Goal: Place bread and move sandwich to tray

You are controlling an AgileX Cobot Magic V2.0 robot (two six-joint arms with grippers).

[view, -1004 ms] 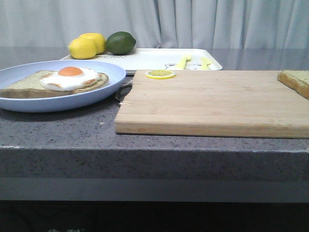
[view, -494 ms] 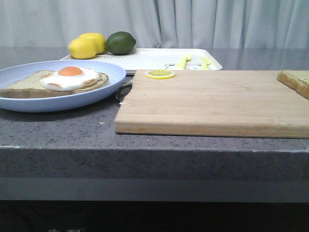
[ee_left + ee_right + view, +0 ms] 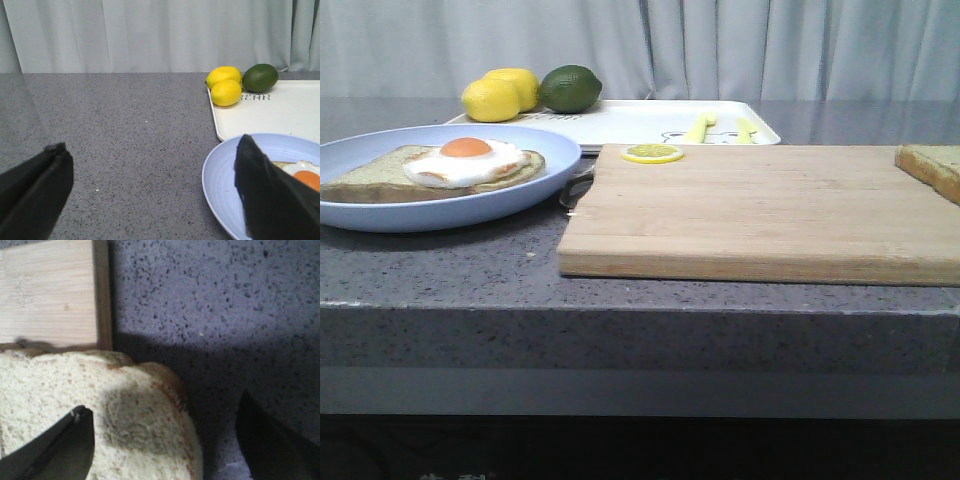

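The sandwich, open-faced toast with a fried egg, lies on the pale-blue plate at the left. The white tray stands behind it. The bread lies on the right end of the wooden cutting board. In the right wrist view my right gripper is open just above the bread, one finger over the slice and the other over the counter beside it. In the left wrist view my left gripper is open and empty above the counter, with one finger over the plate. Neither gripper shows in the front view.
Two lemons and a lime sit at the tray's left end, and yellow utensils lie on its right. A thin lemon slice lies on the board's far left corner. A dark utensil handle lies between plate and board.
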